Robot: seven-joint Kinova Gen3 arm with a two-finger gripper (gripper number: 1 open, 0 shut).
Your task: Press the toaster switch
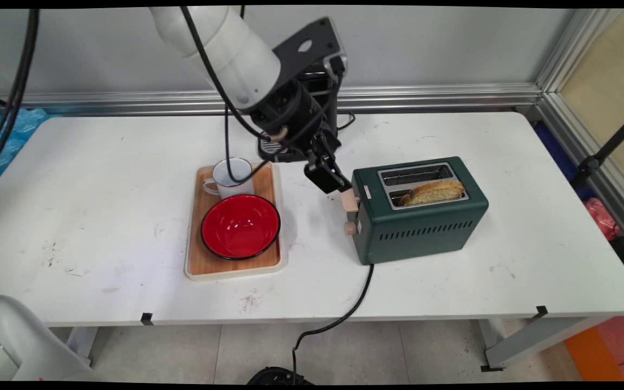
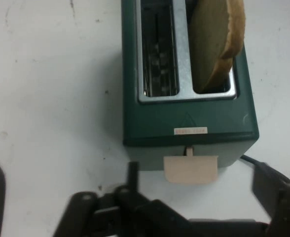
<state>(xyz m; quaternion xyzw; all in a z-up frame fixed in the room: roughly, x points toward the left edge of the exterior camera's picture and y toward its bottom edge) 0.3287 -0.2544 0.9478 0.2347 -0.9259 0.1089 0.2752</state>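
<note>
Jaws apart, straddling beige lever at end of green toaster; gripper poised just above lever, contact not discernible. Bread slice upright in near slot. Red bowl and white mug sat on wooden tray nearby.

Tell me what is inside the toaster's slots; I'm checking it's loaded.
One slice of bread stands in the toaster's near slot; the far slot shows only bare wire guides. Its lower part is hidden.

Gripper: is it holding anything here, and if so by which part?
Nothing is held. The open tool sits at the toaster's beige lever, fingers either side, not clamped on it.
</note>
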